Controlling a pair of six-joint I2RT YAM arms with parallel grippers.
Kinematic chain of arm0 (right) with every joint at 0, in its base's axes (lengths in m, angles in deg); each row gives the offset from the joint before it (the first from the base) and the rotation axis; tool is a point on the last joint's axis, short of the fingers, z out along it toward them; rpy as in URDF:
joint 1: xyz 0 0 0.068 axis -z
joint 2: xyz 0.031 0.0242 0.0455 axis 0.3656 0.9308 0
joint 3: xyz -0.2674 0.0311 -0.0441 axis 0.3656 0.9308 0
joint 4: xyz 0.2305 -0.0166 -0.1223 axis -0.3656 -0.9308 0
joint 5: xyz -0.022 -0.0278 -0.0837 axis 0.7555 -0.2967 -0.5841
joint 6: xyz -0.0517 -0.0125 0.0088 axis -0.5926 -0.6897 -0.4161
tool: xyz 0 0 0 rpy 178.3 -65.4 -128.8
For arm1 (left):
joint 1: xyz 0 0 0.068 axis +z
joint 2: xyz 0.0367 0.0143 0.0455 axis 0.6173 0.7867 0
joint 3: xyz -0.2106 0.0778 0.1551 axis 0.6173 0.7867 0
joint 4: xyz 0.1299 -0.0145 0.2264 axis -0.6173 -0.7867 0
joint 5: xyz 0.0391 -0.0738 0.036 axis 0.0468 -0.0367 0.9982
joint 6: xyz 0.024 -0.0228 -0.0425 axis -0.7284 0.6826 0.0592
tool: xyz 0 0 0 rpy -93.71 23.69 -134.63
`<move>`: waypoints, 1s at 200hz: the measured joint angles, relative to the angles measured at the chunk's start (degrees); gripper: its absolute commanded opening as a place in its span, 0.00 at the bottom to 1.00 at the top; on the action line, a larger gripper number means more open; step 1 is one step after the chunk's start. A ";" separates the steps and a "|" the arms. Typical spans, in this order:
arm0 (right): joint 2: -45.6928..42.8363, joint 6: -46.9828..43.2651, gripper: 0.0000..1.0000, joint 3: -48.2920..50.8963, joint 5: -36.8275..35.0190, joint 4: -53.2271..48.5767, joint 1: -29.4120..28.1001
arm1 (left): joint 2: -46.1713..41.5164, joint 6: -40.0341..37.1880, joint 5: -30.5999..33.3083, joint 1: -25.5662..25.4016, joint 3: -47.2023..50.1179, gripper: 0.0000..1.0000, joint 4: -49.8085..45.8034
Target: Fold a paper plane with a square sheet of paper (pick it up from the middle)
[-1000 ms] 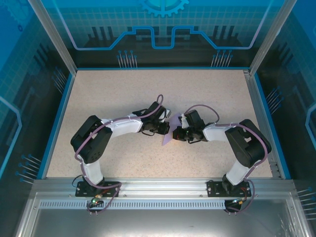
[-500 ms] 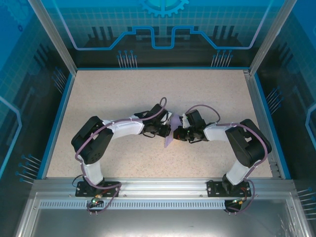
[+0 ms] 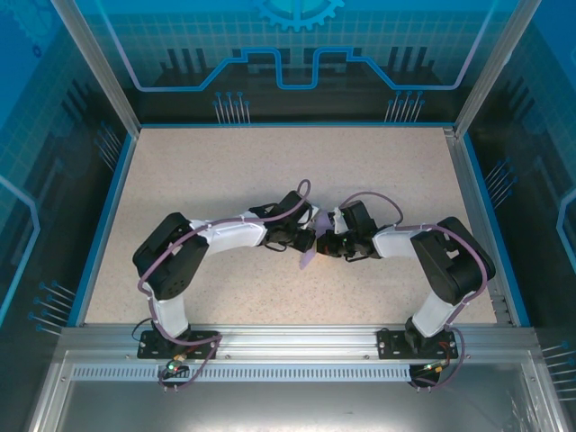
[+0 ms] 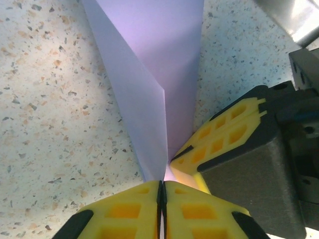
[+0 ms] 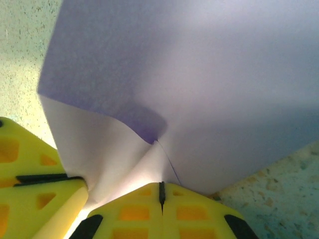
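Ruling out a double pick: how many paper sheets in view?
1. The sheet, mid-table, pinched by the left gripper and right gripper. A stacked duplicate could be hidden.

1. L arm (image 3: 229, 232) & R arm (image 3: 396, 241): white shells on the long links, bulky black joint housings btwn them.
2. Thin mauve cable (image 3: 303, 187) runs along each arm, looping free near the wrist.
3. Black L base plate (image 3: 175, 342) at 7 o'clock of top view, R base plate (image 3: 418, 345) at 5 o'clock. Small green/orange connector (image 3: 171, 368) below each.
4. L gripper (image 4: 161, 185) & R gripper (image 5: 162, 191): yellow fingers w/ rectangular recessed pockets, black strips at the sides, boxy black body behind.
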 measured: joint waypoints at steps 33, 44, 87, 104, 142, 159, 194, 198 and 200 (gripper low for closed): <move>0.02 0.42 0.02 0.87 0.92 1.70 0.39 | 1.03 0.00 -0.09 -0.02 0.00 0.12 0.04; 0.02 0.66 0.02 1.18 1.11 2.21 0.55 | 1.29 0.02 -0.09 -0.04 0.00 0.12 0.09; 0.02 1.27 0.02 1.97 1.68 3.65 0.83 | 1.57 0.68 -0.04 -0.11 0.00 0.14 0.90; 0.02 1.46 0.02 2.34 2.16 4.39 1.05 | 1.60 1.60 -0.11 -0.11 0.00 0.14 1.09; 0.02 1.70 0.02 2.71 2.43 5.20 1.18 | 1.68 2.84 -0.68 -0.11 -0.02 0.15 1.55; 0.09 1.79 0.02 2.84 2.47 5.53 1.22 | 1.68 3.19 -0.90 -0.15 -0.02 0.16 1.57; 0.24 2.29 0.01 3.08 3.02 6.23 1.42 | 1.68 3.26 -2.10 -0.20 -0.02 0.15 2.03; 0.24 2.34 0.01 3.10 3.06 6.29 1.49 | 1.68 3.32 -2.32 -0.20 -0.02 0.15 2.08; 0.24 2.36 0.01 3.10 3.13 6.32 1.51 | 1.68 3.34 -2.38 -0.20 -0.02 0.15 2.12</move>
